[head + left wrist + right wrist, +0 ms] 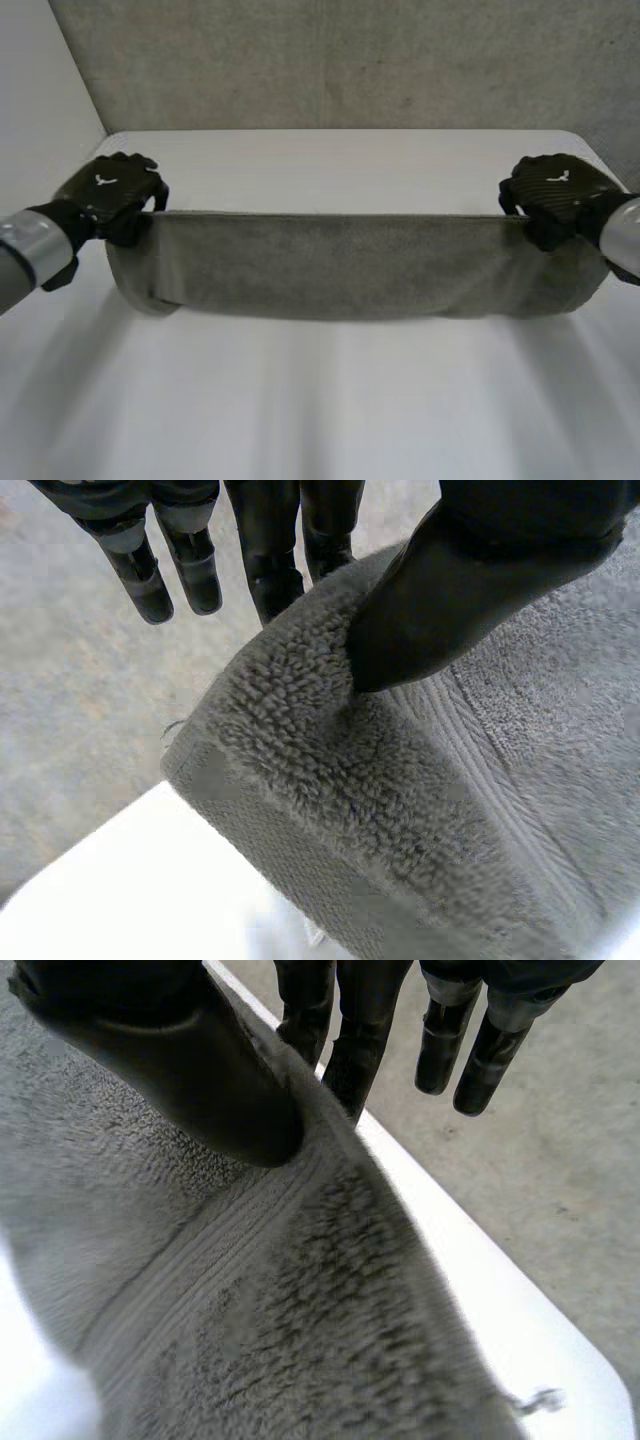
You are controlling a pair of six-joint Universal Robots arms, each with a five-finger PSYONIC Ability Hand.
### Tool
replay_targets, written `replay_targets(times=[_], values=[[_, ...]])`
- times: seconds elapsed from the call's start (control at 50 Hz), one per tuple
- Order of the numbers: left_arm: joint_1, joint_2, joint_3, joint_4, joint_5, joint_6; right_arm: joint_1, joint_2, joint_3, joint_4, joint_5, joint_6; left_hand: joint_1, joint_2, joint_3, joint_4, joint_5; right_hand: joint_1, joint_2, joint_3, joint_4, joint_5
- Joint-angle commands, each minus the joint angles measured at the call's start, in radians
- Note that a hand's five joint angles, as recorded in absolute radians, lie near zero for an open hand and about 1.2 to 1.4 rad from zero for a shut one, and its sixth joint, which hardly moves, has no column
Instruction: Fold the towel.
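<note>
Towel (340, 265) is held stretched btwn both hands above the table (330, 400), top edge taut, lower part hanging toward the tabletop. Its one top corner is pinched btwn thumb & fingers by left hand (110, 195), the other likewise by right hand (560, 195). A grey panel (330, 60) is seen behind the table's far edge.

1. One towel (350, 265) is showing.
2. Two hands are showing: the left hand (110, 190) and the right hand (555, 190).
3. Two arms are showing: the left arm (25, 248) and the right arm (625, 240).
4. One table (330, 160) is standing under them.
</note>
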Motion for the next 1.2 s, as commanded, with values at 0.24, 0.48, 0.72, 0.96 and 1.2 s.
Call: replay_targets(times=[0.24,0.48,0.72,0.96,1.2], values=[[-0.138,-0.467,0.412,-0.038,-0.146,0.0,0.09,0.416,-0.212,-0.365,0.108,0.002,0.355,0.058,-0.051,-0.059,0.041,0.102,0.102,-0.042,-0.076,0.072],[-0.168,-0.552,0.488,-0.017,-0.207,0.03,0.09,0.562,-0.324,-0.4,0.104,0.0,0.355,0.058,-0.051,-0.059,0.041,0.102,0.102,-0.042,-0.076,0.072],[-0.182,-0.595,0.497,0.094,-0.253,0.079,0.094,0.646,-0.399,-0.423,0.102,0.0,0.355,0.058,-0.051,-0.059,0.041,0.102,0.102,-0.042,-0.076,0.072],[-0.184,-0.635,0.523,0.109,-0.248,0.148,0.102,0.689,-0.43,-0.437,0.091,0.0,0.355,0.058,-0.051,-0.059,0.041,0.102,0.102,-0.042,-0.076,0.072],[-0.19,-0.635,0.531,0.111,-0.258,0.148,0.113,0.672,-0.421,-0.475,0.099,0.003,-0.8,-1.097,-0.051,-0.059,-1.114,-1.12,-1.12,-0.042,-0.076,-1.15]])
